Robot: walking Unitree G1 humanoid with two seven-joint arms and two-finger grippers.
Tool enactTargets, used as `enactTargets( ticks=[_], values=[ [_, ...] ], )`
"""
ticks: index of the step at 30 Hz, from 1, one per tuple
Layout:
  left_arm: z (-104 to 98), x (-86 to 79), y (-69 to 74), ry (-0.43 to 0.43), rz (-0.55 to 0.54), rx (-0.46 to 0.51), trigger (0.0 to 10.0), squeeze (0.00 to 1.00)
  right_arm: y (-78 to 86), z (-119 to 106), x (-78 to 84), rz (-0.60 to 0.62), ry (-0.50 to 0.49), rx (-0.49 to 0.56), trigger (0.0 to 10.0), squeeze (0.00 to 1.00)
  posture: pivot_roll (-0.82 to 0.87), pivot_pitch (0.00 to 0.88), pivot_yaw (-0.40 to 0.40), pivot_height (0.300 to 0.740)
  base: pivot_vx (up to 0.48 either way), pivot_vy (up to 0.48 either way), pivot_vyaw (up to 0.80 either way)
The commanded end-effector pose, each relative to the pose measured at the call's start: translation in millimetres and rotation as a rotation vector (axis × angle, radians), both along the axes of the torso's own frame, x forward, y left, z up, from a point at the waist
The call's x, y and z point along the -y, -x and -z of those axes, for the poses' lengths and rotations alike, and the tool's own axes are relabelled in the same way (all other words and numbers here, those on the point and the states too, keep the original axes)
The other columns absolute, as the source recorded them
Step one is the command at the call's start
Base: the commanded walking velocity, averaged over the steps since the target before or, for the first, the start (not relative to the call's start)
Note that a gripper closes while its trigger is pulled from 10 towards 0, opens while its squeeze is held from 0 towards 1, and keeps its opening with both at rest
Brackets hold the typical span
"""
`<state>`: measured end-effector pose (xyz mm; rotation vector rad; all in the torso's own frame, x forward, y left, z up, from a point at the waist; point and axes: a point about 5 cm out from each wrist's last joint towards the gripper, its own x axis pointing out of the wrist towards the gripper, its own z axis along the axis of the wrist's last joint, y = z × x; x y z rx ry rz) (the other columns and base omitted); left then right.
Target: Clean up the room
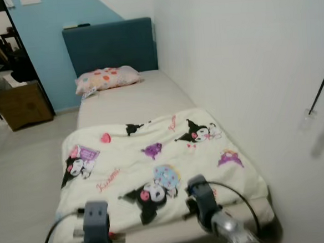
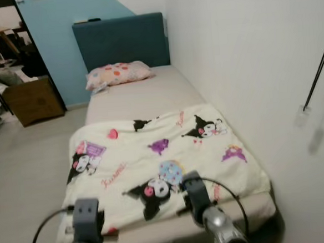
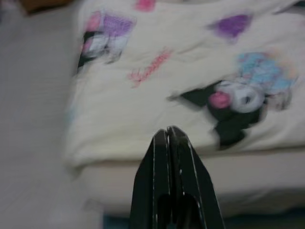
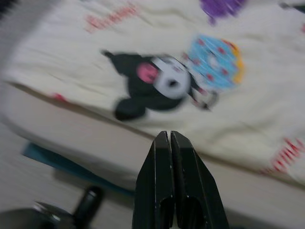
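Blanket [image 1: 154,166] soft matt cloth; headboard [image 1: 112,46] matt fabric; pillow [image 1: 108,78] cloth.

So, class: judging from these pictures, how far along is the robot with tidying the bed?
Done: the pillow lies at the headboard. In hand: nothing; the left hand and right hand are both shut and empty, pointing at the foot of the bed. Left: the blanket covers only the lower half and lies askew.

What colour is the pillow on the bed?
The pillow is pale pink with red and orange spots, clearest in the right eye view.
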<state>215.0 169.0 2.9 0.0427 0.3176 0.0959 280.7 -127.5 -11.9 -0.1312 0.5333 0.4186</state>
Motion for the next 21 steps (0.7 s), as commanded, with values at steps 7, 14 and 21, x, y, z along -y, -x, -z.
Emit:
enactTargets(
  ticks=[7, 14, 21],
  values=[
    [1.7, -4.5, 0.6, -0.037, -0.007, -0.022, 10.0, 0.00, -6.6, -13.6, -2.2, -0.110, 0.028, 0.086, 10.0, 0.00, -0.09, 0.000, -0.011, 0.740, 0.000, 0.000, 0.00],
    [5.9, -7.8, -1.6, -0.036, -0.038, -0.032, 10.0, 0.00, -23.1, -31.9, -2.2, -0.087, -0.014, 0.143, 10.0, 0.00, -0.11, 0.000, 0.003, 0.740, 0.000, 0.000, 0.00],
    [2.7, -13.8, -2.6, -0.074, -0.062, -0.025, 10.0, 0.00, -7.2, -10.1, -12.1, -0.027, -0.014, 0.057, 10.0, 0.00, -0.08, 0.000, 0.000, 0.740, 0.000, 0.000, 0.00]
  ],
)
